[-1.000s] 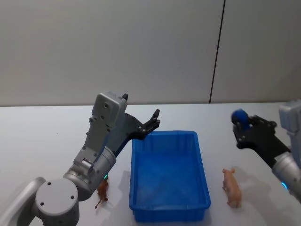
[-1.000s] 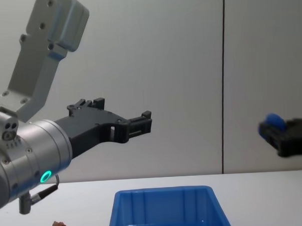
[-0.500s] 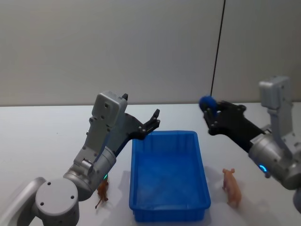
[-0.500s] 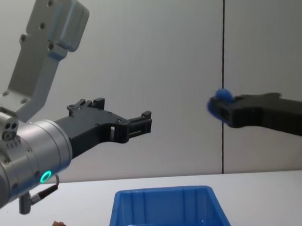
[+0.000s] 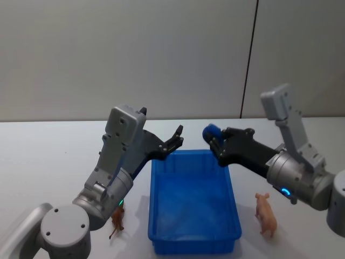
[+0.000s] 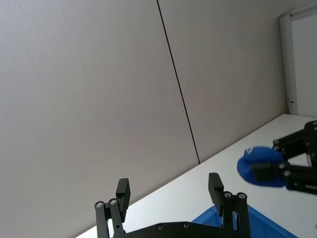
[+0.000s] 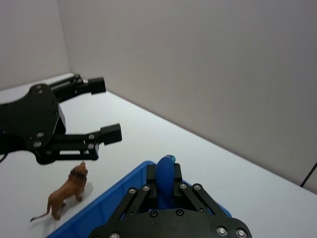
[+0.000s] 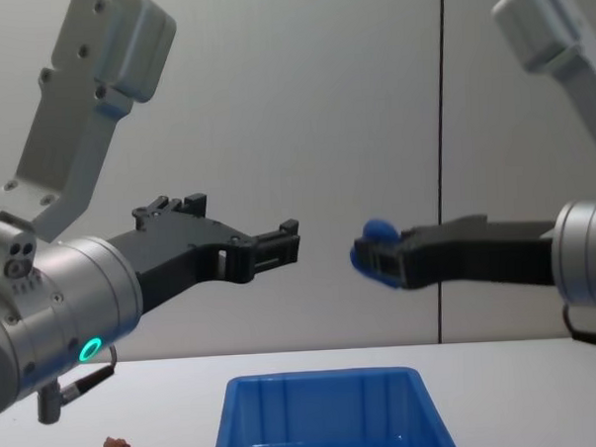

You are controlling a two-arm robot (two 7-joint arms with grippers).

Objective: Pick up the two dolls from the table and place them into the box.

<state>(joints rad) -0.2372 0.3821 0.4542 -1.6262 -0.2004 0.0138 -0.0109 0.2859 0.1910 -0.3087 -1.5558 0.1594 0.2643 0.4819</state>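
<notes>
Three toys: one brown lion figurine [image 5: 117, 221], one pink pig figurine [image 5: 266, 215] and one small blue toy [image 5: 210, 132]. There is one blue bin [image 5: 194, 245] and one white table [image 5: 43, 162]. Two grippers count too: the left gripper [image 5: 177, 137] and the right gripper [image 5: 214, 141].

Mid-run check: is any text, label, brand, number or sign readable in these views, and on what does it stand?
None can be read.
The bright blue rectangular plastic bin: no label or marking shows.
The black left gripper, and the black right gripper holding a small rounded blue toy: no lettering shows.
The green ring light on the left arm: a plain glow, no characters.
</notes>
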